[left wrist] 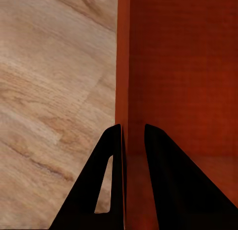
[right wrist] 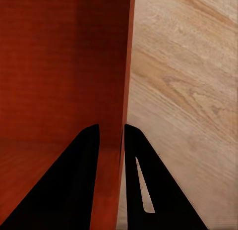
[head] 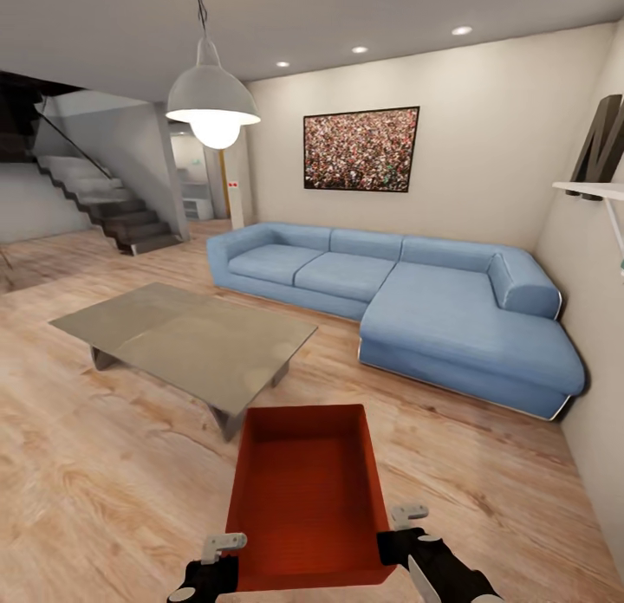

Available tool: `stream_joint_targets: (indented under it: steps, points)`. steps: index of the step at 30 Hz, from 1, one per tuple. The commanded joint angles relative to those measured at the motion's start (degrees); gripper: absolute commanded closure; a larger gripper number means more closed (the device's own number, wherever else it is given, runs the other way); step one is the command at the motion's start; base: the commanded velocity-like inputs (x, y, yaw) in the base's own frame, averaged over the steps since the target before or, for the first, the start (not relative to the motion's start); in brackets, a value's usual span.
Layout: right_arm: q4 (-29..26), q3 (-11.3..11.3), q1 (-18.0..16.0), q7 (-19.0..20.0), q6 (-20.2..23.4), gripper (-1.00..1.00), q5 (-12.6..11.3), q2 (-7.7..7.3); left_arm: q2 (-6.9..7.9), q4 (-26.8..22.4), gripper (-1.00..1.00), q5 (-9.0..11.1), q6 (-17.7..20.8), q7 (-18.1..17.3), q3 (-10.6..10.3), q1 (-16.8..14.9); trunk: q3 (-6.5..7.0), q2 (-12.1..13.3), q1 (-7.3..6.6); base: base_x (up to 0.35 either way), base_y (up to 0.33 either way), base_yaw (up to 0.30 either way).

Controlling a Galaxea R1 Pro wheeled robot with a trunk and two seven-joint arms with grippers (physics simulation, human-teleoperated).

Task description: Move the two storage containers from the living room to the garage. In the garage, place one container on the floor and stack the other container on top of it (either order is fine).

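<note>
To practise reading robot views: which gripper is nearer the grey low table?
Left. The left gripper clamps the container's wall on the grey low table's side; the right gripper clamps the opposite wall, farther away.

A blue sofa stood against the pale wall under a speckled picture. A grey low table sat on the wood floor; a lit lamp hung above, stairs behind.

Container before table (sofa behind)
</note>
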Motion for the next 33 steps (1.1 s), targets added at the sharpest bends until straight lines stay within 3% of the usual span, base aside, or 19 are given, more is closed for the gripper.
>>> stream_joint_targets:
  steps: [1, 11, 33]
  points:
    - [0.0, -2.2, 0.0, -0.2, 0.4, 1.0, 1.3, -0.07, 0.37, -0.1, 1.0, -0.1, -0.6, 1.1, 0.2, 0.0, -0.05, 0.0, -0.03, -0.26, 0.0, 0.212]
    - [0.0, -2.3, 0.0, -0.3, 0.4, 1.0, 1.3, -0.07, 0.37, -0.1, 1.0, -0.1, -0.6, 1.1, 0.2, 0.0, -0.12, 0.0, -0.03, -0.17, 0.06, 0.245]
    - [0.0, -2.3, 0.0, -0.3, 0.4, 1.0, 1.3, -0.12, 0.37, -0.1, 1.0, -0.1, -0.6, 1.1, 0.2, 0.0, -0.66, 0.0, -0.03, -0.007, 0.004, 0.255]
